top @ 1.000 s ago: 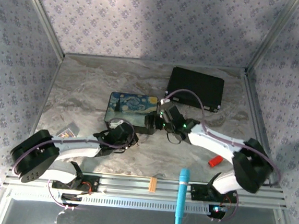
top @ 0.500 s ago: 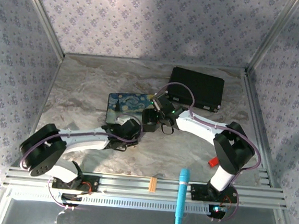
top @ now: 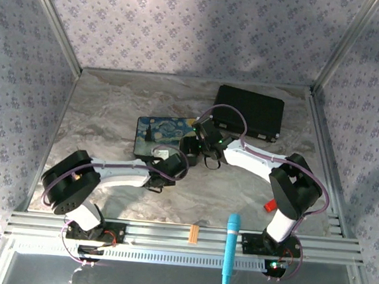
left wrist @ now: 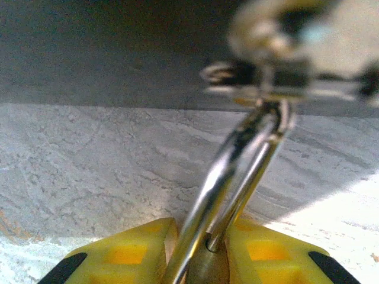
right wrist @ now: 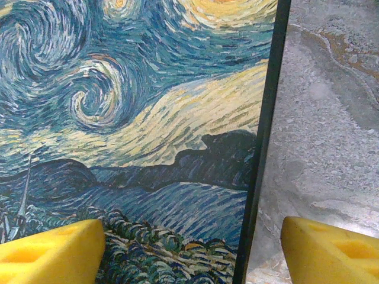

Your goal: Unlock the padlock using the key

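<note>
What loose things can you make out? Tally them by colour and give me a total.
Black: 1, the case
Blue painted: 1, the tin
Turquoise: 1, the tube
Red: 1, the block
Orange: 1, the small piece
Brass and silver: 1, the padlock
Total: 6

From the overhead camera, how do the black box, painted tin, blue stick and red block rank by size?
1. black box and painted tin: look alike, and the tin is partly covered.
2. blue stick
3. red block
</note>
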`<state>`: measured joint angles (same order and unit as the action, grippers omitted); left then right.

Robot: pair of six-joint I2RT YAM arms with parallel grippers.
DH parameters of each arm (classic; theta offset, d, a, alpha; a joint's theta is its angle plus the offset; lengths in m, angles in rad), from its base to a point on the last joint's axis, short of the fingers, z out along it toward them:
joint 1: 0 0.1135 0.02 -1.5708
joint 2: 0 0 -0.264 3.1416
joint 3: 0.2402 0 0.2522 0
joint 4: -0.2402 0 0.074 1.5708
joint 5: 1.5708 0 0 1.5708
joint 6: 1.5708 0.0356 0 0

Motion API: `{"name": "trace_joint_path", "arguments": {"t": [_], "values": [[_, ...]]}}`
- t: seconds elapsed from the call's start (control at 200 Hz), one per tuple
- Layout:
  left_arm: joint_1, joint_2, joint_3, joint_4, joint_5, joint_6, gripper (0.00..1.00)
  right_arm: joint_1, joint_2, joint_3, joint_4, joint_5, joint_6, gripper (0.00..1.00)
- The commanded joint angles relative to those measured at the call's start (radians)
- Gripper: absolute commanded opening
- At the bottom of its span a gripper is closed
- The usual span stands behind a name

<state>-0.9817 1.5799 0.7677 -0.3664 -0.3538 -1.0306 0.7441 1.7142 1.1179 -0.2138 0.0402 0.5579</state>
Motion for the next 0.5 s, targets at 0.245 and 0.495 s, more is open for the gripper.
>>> {"name": "trace_joint_path", "arguments": {"t": [0.245, 0.495], "values": [[-0.061, 0.15, 0.084, -0.368, -0.178, 0.0, 0.21, -0.007, 0.025, -0.064, -0.08, 0.01, -0.013, 0.78], [-0.115, 0.242, 0.142, -0.443, -0.218, 0.01, 0.23, -0.013, 0.028, -0.069, -0.073, 0.006, -0.012, 0.77]]}}
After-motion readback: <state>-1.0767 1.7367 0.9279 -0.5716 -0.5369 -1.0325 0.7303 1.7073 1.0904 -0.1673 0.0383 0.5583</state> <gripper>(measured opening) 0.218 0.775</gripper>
